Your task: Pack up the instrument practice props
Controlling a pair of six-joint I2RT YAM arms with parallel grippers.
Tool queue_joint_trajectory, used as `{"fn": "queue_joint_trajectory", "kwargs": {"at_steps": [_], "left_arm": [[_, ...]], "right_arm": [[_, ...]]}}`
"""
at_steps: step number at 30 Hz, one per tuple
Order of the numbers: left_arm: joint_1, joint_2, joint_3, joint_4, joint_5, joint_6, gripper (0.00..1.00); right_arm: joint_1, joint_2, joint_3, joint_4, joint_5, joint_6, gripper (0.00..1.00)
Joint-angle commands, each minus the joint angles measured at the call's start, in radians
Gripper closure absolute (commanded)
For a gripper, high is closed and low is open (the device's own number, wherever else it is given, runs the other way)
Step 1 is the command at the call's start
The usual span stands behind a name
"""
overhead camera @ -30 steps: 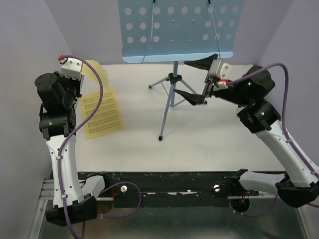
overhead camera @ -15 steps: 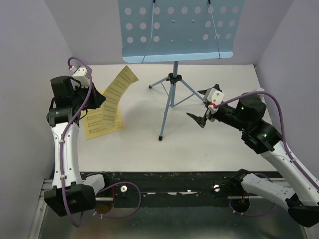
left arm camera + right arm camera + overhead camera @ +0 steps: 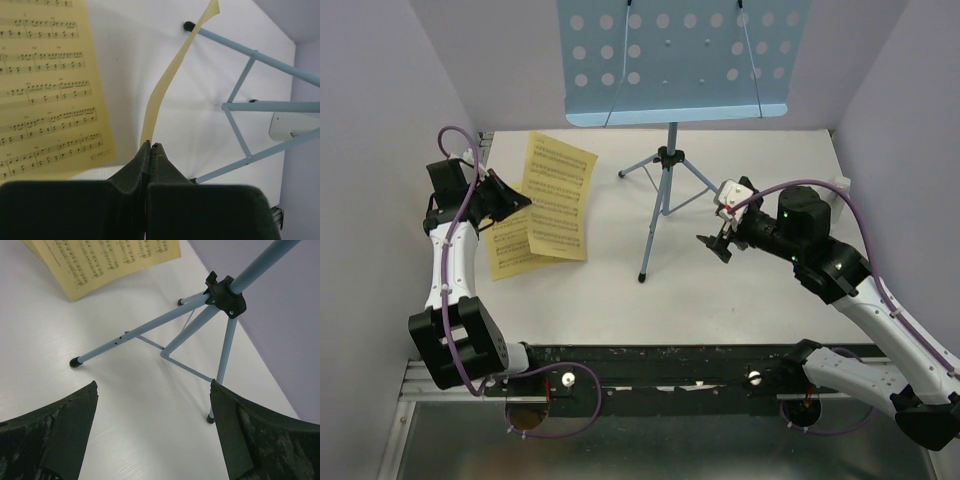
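The light-blue music stand (image 3: 685, 60) stands at the back on thin tripod legs (image 3: 665, 190). My left gripper (image 3: 523, 202) is shut on the edge of one yellow sheet-music page (image 3: 560, 195) and holds it up off the table. In the left wrist view this page (image 3: 167, 85) runs edge-on from the shut jaws (image 3: 150, 146). A second yellow page (image 3: 515, 252) lies flat below it. My right gripper (image 3: 720, 240) is open and empty, just right of the tripod; its view shows the tripod hub (image 3: 227, 295) ahead of the gripper (image 3: 152, 385). A small whitish piece (image 3: 840, 184) lies at the far right.
Purple walls close in the table on the left, back and right. The tripod's front leg foot (image 3: 642, 276) reaches toward the table's middle. The whitish piece also shows behind the tripod legs in the left wrist view (image 3: 292, 125).
My left gripper has swung the held page from the back left corner forward and right, over the flat page. My right gripper has dropped lower and come nearer, beside the tripod.
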Motion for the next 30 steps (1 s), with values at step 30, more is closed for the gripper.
{"fn": "queue_joint_trajectory", "kwargs": {"at_steps": [30], "left_arm": [[0.127, 0.376, 0.195, -0.248, -0.282, 0.54, 1.0]], "right_arm": [[-0.001, -0.026, -0.095, -0.012, 0.061, 0.001, 0.0]]}}
